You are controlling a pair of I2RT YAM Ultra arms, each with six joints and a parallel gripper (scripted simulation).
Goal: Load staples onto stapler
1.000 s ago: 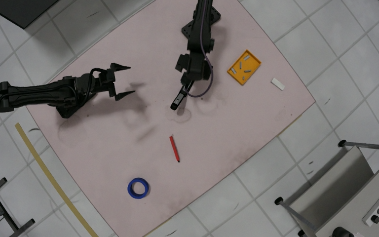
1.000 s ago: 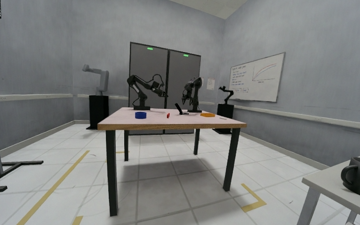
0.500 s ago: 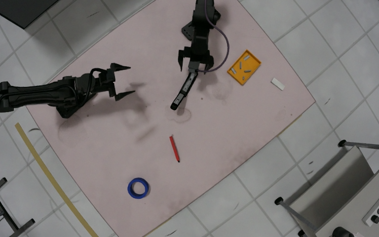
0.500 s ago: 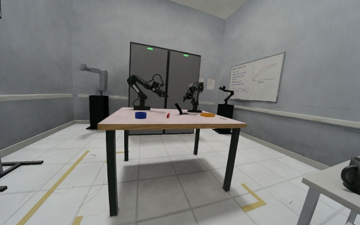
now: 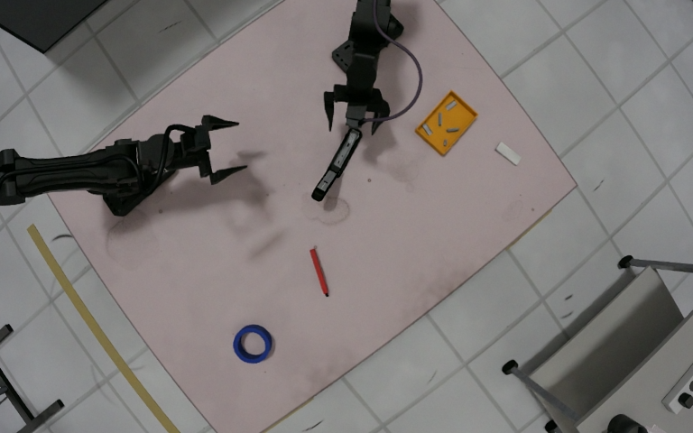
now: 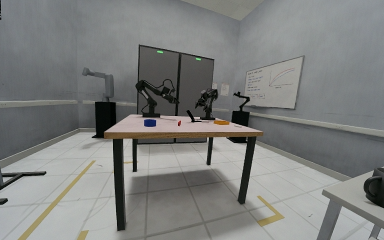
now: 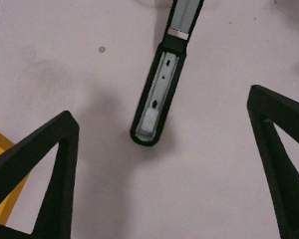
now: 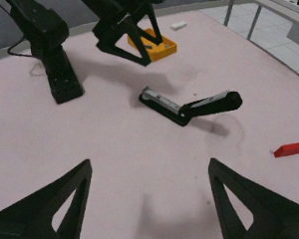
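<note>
The orange tray holds several grey staple sticks; its edge shows in the left wrist view. My left gripper is open and empty, above the rail end of the stapler. My right gripper is open and empty, raised well away from the stapler.
A red pen lies mid-table and a blue tape ring sits near one table edge. A white block lies beyond the tray. A second table stands off to the side.
</note>
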